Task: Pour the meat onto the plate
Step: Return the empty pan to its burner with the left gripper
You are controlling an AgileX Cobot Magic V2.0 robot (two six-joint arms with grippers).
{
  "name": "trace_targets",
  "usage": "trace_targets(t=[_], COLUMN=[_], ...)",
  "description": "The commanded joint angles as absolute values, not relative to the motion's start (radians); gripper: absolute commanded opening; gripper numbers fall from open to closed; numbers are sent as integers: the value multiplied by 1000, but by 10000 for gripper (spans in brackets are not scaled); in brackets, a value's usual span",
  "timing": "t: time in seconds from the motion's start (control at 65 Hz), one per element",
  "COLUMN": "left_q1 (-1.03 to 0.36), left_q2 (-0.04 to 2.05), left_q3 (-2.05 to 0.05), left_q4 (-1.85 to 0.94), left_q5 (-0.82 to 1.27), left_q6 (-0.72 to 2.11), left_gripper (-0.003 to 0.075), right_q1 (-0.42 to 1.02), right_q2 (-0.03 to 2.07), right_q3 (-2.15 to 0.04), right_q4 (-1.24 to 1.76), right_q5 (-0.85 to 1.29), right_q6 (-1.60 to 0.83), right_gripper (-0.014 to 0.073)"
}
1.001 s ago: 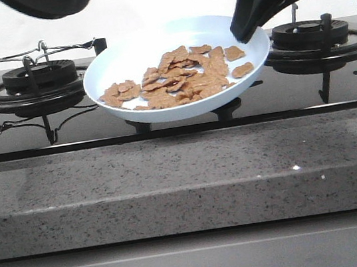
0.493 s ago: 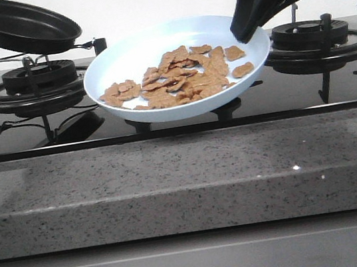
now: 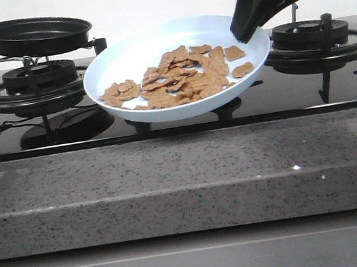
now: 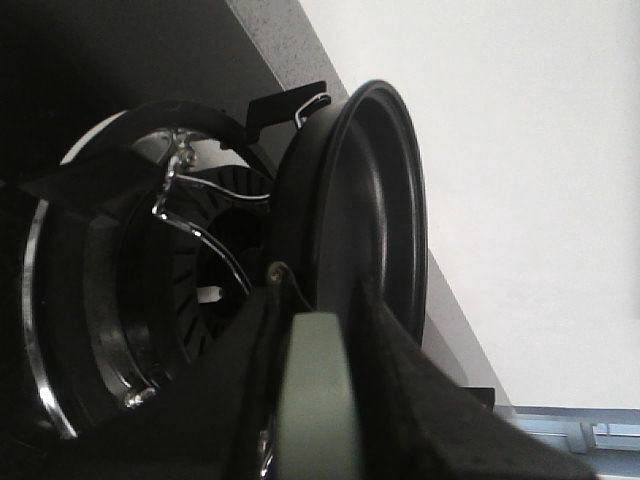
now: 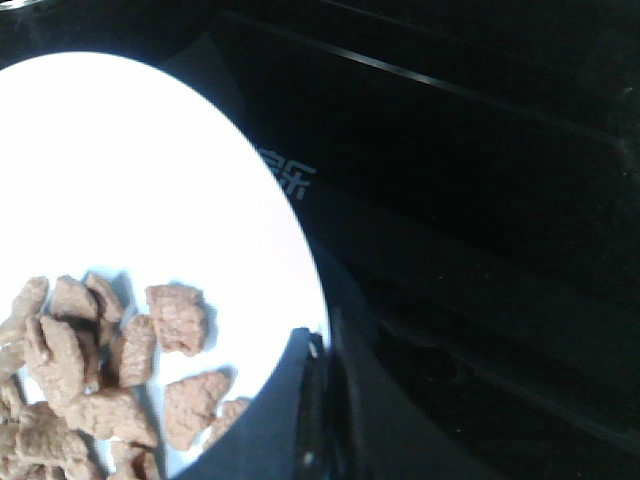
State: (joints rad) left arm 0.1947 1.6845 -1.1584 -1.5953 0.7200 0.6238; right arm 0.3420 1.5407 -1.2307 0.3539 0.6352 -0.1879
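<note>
The pale blue plate (image 3: 127,57) hangs tilted above the middle of the hob. The meat (image 3: 183,75), a heap of small orange-brown pieces, lies in its lower half. My right gripper (image 3: 248,29) is shut on the plate's right rim; the right wrist view shows the rim clamped between its fingers (image 5: 320,345), with the white plate (image 5: 150,180) and meat (image 5: 90,370) beside them. The black frying pan (image 3: 33,35) hovers nearly level over the left burner and looks empty. My left gripper (image 4: 320,330) is shut on the pan's grey-green handle (image 4: 315,400), with the pan (image 4: 350,220) seen edge-on.
The left burner grate (image 3: 37,84) sits just under the pan. The right burner grate (image 3: 315,36) stands behind the right gripper. The black glass hob (image 3: 97,129) runs under both. A grey speckled stone counter edge (image 3: 185,179) fronts it, and a white wall lies behind.
The frying pan has come down from the top left of the front view and levelled out over the left burner. The plate, meat and right gripper have not moved.
</note>
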Motion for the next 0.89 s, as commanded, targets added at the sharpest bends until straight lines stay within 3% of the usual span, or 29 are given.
trace_targets(t=[0.0, 0.123, 0.277, 0.385, 0.57, 0.877], left_q1=[197, 203, 220, 245, 297, 301], left_q2=[1652, 1652, 1652, 1652, 1601, 1323], left_q3=[-1191, -1191, -1191, -1191, -1191, -1191], left_q4=[-1636, -1634, -1610, -1577, -1469, -1020], left_q5=[748, 734, 746, 796, 900, 797], left_q6=[626, 626, 631, 652, 652, 562], left_gripper=[-13, 100, 377, 501, 515, 514], right_q1=[341, 341, 341, 341, 341, 341], right_q2=[1505, 1505, 1505, 1505, 1505, 1505], right_q3=[-1258, -1258, -1258, -1258, -1258, -1258], right_q4=[374, 374, 374, 374, 374, 374], right_q5=[576, 576, 576, 576, 576, 576], right_q6=[-193, -193, -193, -193, -193, -193], right_gripper=[-69, -69, -69, -69, -69, -69])
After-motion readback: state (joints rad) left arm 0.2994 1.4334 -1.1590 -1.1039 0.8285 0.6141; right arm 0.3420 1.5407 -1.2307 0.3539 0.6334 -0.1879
